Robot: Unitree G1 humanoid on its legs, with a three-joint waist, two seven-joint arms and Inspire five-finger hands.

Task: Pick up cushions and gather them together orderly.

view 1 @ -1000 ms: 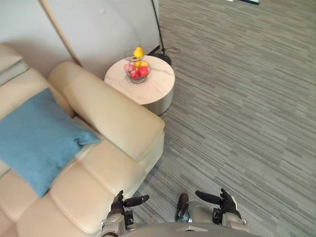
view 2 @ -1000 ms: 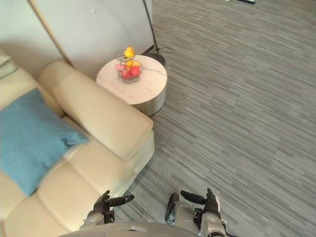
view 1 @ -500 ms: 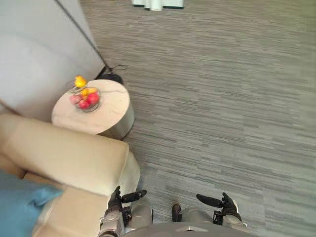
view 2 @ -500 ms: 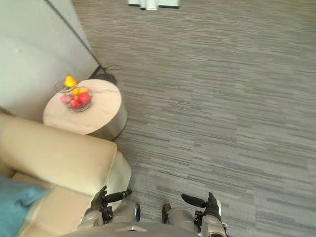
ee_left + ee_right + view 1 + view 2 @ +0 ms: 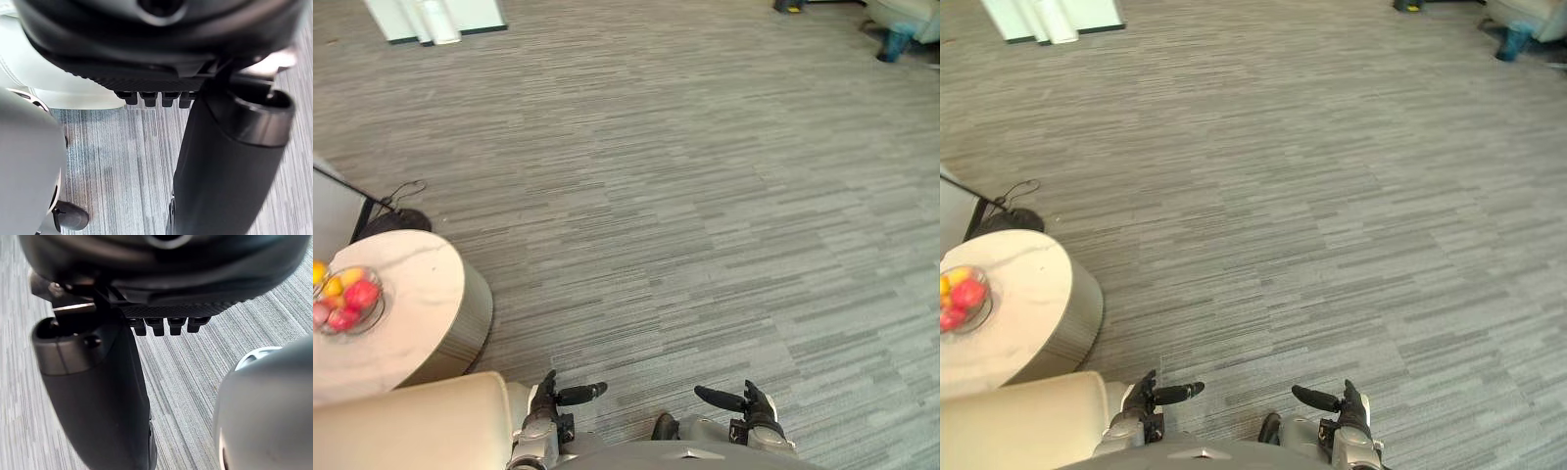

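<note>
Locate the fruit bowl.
The fruit bowl is at the far left edge of the eye views, on the round table, on the robot's left just beyond the sofa arm.

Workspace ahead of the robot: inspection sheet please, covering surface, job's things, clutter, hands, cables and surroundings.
Surface: grey striped carpet floor.
Job's things: nothing seen.
Clutter: glass bowl of red and yellow fruit on a round white marble-topped side table.
Hands: left hand and right hand low, open, holding nothing.
Cables: thin black cable beside a black round pole base.
Surroundings: beige sofa arm by the left hand; far off, a pale seat and a small blue thing, unidentifiable.
</note>
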